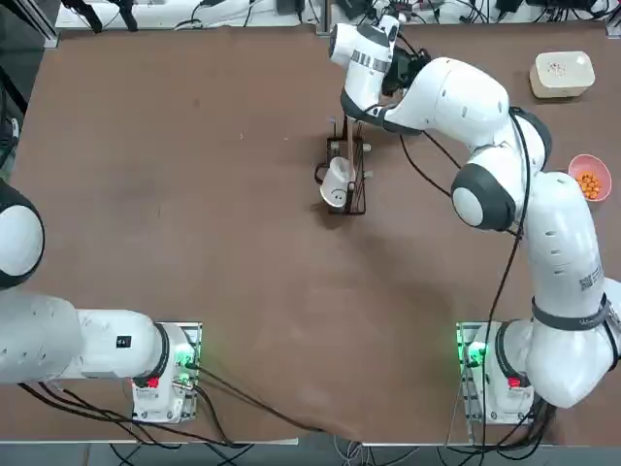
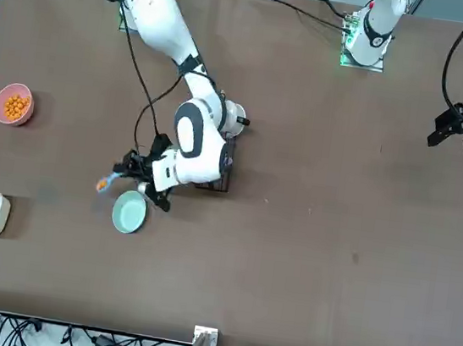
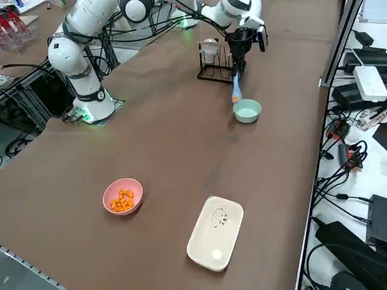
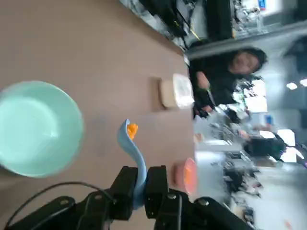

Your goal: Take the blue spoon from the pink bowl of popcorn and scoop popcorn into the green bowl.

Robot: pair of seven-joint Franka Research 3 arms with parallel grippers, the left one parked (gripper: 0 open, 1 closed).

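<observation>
Light-blue plastic spoon (image 4: pixel 138 163) clamped between right jaws (image 4: pixel 139 189), orange popcorn (image 4: pixel 132 130) scooped from round pink bowl (image 4: pixel 185 175); remaining: tipping into round mint-green bowl (image 4: pixel 41 129).

Beside the green bowl (image 3: pixel 247 111), the right gripper (image 4: pixel 140 175) is bordered on the robot's side by the wire rack (image 3: pixel 216 71), in which a white mug (image 1: pixel 335 183) is held. From above, the way between rack and pink bowl (image 1: pixel 604 176) is crossed by the right arm (image 1: pixel 466 97). A bare stretch of tabletop (image 3: pixel 175 145) is left between the two bowls, bounded farther out by the cream box (image 3: pixel 215 233). Wide passage is offered on the rack's left.
</observation>
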